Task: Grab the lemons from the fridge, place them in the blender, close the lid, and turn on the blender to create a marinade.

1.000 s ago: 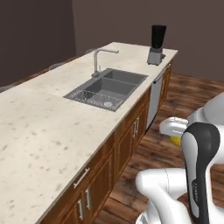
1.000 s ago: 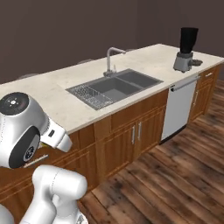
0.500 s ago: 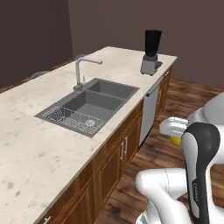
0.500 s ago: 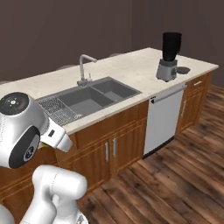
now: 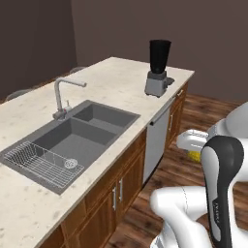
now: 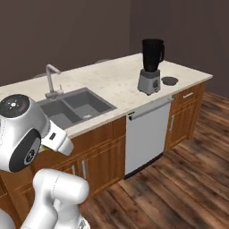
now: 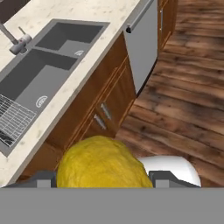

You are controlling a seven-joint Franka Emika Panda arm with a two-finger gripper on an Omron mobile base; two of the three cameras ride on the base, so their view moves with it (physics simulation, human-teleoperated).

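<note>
Lemon (image 7: 104,162) sat clamped between the jaws at 6 o'clock in the hand view, above the wooden floor (image 7: 183,105). Blender (image 6: 151,67) stood on the worktop (image 6: 112,80), at 12 o'clock in the left base view, with the lid (image 6: 169,81) flat just beside it. Sink (image 5: 72,138) held a wire rack (image 5: 41,162) in its nearer basin.

Kitchen island: sink, cabinets, wood floor

A speckled tabletop (image 5: 111,77) carries a grey double sink (image 5: 72,140) with faucet (image 5: 62,97) and wire rack (image 5: 41,162); below, wooden cabinets (image 6: 96,156), a dishwasher (image 6: 147,134), plank floor (image 6: 188,179).
</note>
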